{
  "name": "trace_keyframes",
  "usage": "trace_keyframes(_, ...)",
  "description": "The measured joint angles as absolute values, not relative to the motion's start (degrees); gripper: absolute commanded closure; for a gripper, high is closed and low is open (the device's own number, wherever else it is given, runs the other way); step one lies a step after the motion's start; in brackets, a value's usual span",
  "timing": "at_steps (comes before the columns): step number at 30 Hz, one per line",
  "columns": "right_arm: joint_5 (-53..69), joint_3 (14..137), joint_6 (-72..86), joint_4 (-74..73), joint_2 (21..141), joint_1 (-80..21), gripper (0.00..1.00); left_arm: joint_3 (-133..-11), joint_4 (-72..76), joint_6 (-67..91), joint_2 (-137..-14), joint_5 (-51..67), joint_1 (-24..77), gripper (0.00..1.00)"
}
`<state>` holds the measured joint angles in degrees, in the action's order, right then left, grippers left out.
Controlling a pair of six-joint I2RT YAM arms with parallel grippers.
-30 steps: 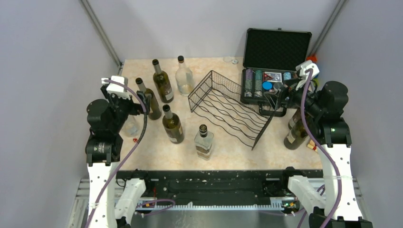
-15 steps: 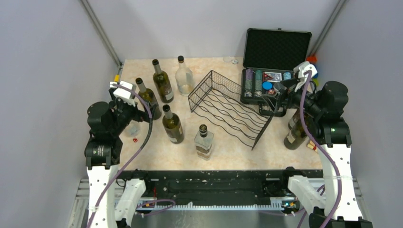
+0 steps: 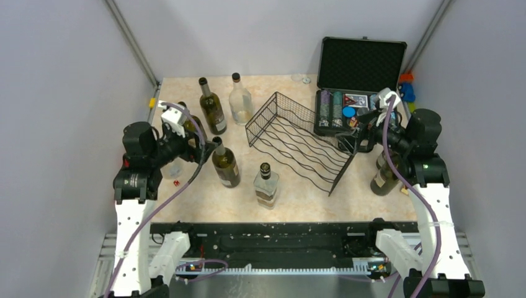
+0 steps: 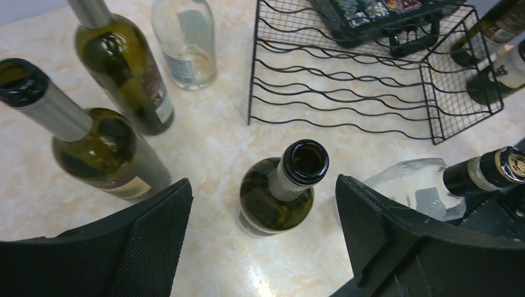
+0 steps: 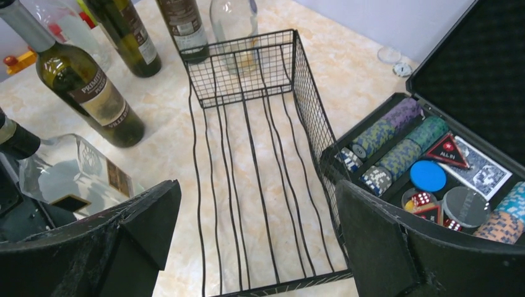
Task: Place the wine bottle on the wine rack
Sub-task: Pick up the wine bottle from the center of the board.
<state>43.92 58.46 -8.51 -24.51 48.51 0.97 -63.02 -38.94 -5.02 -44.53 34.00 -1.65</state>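
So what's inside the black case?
Rows of poker chips, a blue disc, cards and red dice sit in the case. One finger of the right gripper covers its near corner, so anything there is hidden.

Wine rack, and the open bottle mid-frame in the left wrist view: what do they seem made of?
The wine rack looks like thin metal wire, coated matte black: slim wavy rods and a fine grid end. The open bottle looks like glossy dark green glass: it is translucent with bright glints on the shoulder. The pale band round its neck may be foil or plastic.
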Motion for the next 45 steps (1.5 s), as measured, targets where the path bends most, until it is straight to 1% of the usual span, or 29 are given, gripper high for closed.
trace_keyframes(3, 44.42, 57.69, -8.6, -24.34, 48.56, 0.97, 0.01, -63.02, -39.55, -4.64, -46.04, 35.68, -0.95, 0.12)
trace_keyframes(7, 45.12, 57.32, -8.64, -23.44, 48.58, 0.97, 0.01, -62.94, -39.24, -4.6, -47.86, 36.18, 0.6, 0.17)
trace_keyframes(12, 45.6, 56.18, -8.91, -22.26, 48.93, 0.95, 0.01, -61.69, -36.62, -4.75, -48.97, 35.97, 4.97, 0.21)
trace_keyframes(18, 45.58, 55.75, -8.99, -22.28, 49.3, 0.93, 0.01, -59.24, -34.3, -6.46, -49.63, 31.77, 12.23, 0.24)
trace_keyframes(20, 45.58, 55.7, -8.99, -22.24, 49.28, 0.93, 0.01, -58.02, -33.36, -7.25, -49.63, 29.85, 13.91, 0.28)
trace_keyframes(23, 45.58, 55.09, -9.04, -21.82, 49.25, 0.93, 0.01, -56.77, -32.93, -8.1, -49.65, 27.24, 15.11, 0.35)
trace_keyframes(28, 45.58, 54.02, -9.06, -21.82, 49.23, 0.93, 0.01, -55.51, -31.18, -8.54, -49.65, 24.82, 15.42, 0.56)
trace_keyframes(31, 45.6, 53.95, -9.04, -21.87, 49.23, 0.93, 0.01, -54.94, -30.22, -8.23, -49.6, 23.59, 15.42, 0.69)
trace_keyframes(34, 45.58, 53.95, -9.04, -21.87, 49.23, 0.93, 0.01, -54.89, -29.98, -7.94, -49.3, 21.78, 15.42, 0.89)
trace_keyframes(36, 45.6, 53.95, -9.04, -21.85, 49.23, 0.93, 0.01, -54.89, -30.06, -7.31, -49.1, 20.34, 15.44, 0.99)
trace_keyframes(37, 45.58, 53.95, -9.04, -21.85, 49.23, 0.93, 0.01, -54.89, -30.02, -7.07, -49.08, 19.59, 15.46, 1.0)
trace_keyframes(45, 45.56, 53.95, -9.02, -21.85, 49.23, 0.93, 0.01, -55.33, -29.87, -4.6, -49.41, 9.19, 15.46, 1.0)
